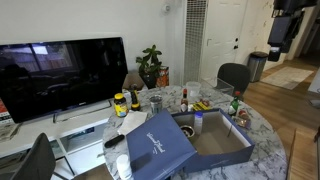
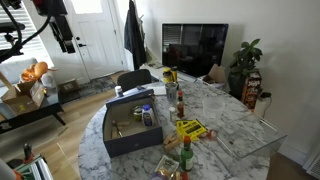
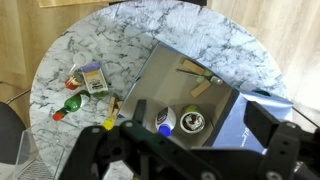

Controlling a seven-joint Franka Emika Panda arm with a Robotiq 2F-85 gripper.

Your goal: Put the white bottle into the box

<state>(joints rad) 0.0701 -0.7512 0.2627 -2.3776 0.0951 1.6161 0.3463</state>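
Observation:
The navy-blue box (image 1: 228, 150) lies open on the round marble table and also shows in the other exterior view (image 2: 135, 142) and the wrist view (image 3: 170, 62). Its lid (image 1: 155, 145) with white script leans beside it. The short round tin (image 2: 149, 116) stands inside the box; from above it shows as a round top (image 3: 191, 122). A slimmer white bottle with a blue top (image 3: 166, 121) stands next to it. My gripper (image 3: 202, 115) is open and empty, high above the box. It hangs far up in both exterior views (image 1: 281, 35) (image 2: 62, 40).
A yellow packet (image 3: 93, 78) and small sauce bottles (image 3: 72, 103) lie on the table beside the box. A yellow-labelled dark jar (image 1: 120, 104) and other bottles stand at the table's far side. A TV (image 1: 60, 75) and a chair (image 1: 233, 75) stand nearby.

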